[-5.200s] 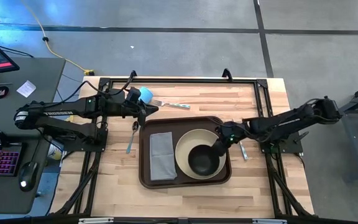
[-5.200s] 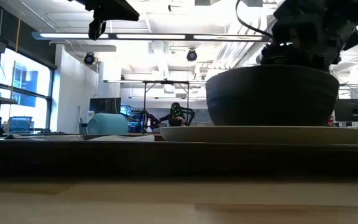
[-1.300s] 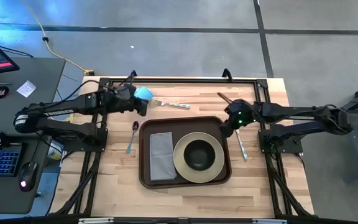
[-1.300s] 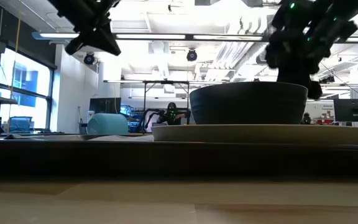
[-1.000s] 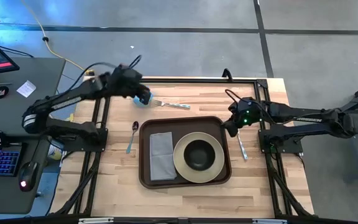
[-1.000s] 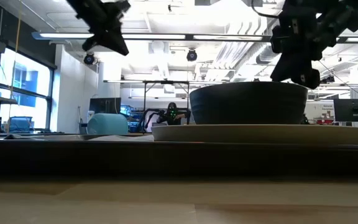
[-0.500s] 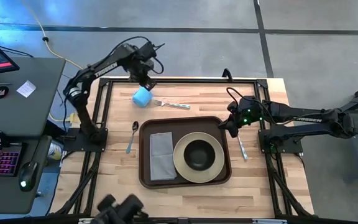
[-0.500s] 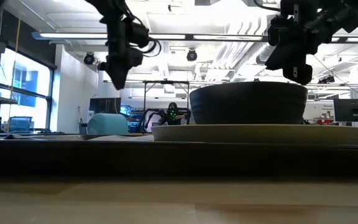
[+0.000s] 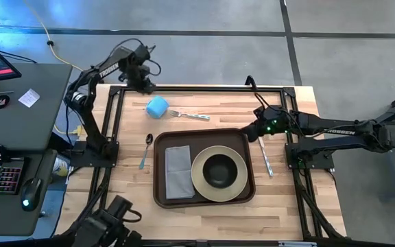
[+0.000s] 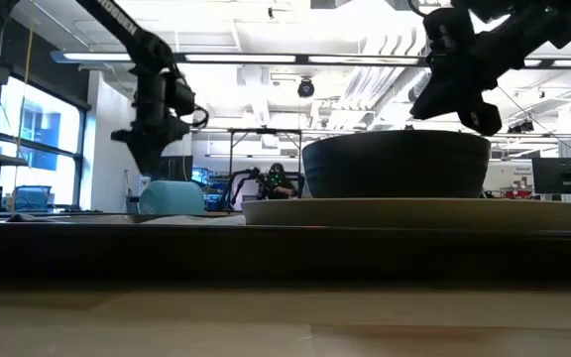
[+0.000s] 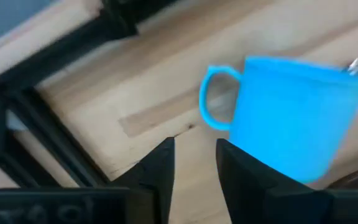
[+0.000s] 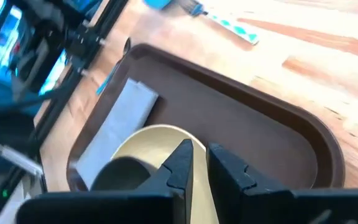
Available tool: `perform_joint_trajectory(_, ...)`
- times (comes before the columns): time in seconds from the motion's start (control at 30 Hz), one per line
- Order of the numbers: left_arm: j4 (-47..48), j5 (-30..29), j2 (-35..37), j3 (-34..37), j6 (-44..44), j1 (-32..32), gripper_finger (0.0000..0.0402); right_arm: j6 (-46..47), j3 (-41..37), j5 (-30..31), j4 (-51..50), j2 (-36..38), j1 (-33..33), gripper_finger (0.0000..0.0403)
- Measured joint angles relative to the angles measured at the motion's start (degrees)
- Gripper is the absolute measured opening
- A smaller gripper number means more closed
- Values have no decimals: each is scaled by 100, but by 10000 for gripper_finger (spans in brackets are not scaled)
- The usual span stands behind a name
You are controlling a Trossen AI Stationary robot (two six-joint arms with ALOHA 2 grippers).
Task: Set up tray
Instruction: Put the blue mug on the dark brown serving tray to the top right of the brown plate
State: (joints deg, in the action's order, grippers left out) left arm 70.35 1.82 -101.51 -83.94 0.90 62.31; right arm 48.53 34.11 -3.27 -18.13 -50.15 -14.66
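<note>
Fingers of the right gripper stand nearly shut with nothing between them (the right wrist view shows only a thin slit), and it hovers over the far right corner of the large dark brown rectangular plastic tray with its rounded corners and raised rim. From that gripper the tray spreads toward seven and eight o'clock in the high view, its long axis running nine to three across the light wooden table. On it lie a flat grey napkin at the left and a round beige plate carrying a dark bowl at the right. Just at five o'clock from the gripper, off the tray's right rim, a slim metal knife lies on the wood, long axis roughly twelve to six; my guess is that this is the nearest piece still to be placed, and the right arm is plainly the closer one to it. Farther out, a metal spoon lies beside the tray's left rim, and a fork and a bright blue plastic mug sit beyond its far edge. The left gripper hangs at eleven o'clock from the mug, over the table's far left frame, fingers slightly parted and empty.
</note>
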Motion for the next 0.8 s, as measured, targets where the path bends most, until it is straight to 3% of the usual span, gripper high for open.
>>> perform_joint_trajectory(0.17, -613, -104, -2, 746, 431, -104, 116, 617, 0, 151, 0, -2, 0, 39)
perform_joint_trajectory(0.37, -1516, -267, -2, 1334, 338, -73, 96, 1226, 0, 153, 1, -2, 2, 41)
perform_joint_trajectory(0.8, -2452, 28, -2, 1951, 333, -77, 103, 2157, 1, 252, 227, -2, 100, 40)
